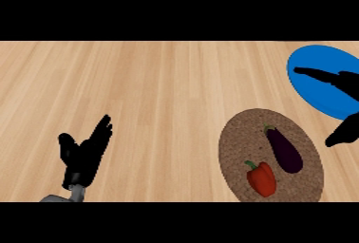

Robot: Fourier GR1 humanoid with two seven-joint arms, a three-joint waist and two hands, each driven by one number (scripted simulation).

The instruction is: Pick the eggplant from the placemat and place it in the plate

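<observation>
Right hand (347, 83), spread wide, hovers just right of the placemat (238, 137), where I see eggplant (284, 149) beside pepper (261, 179); left hand (84, 156) open, far left.

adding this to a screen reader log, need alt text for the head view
A purple eggplant lies beside a red pepper on a woven placemat, not yet moved to the blue plate. The open right hand shows over the plate; the open left hand rests lower left.
</observation>
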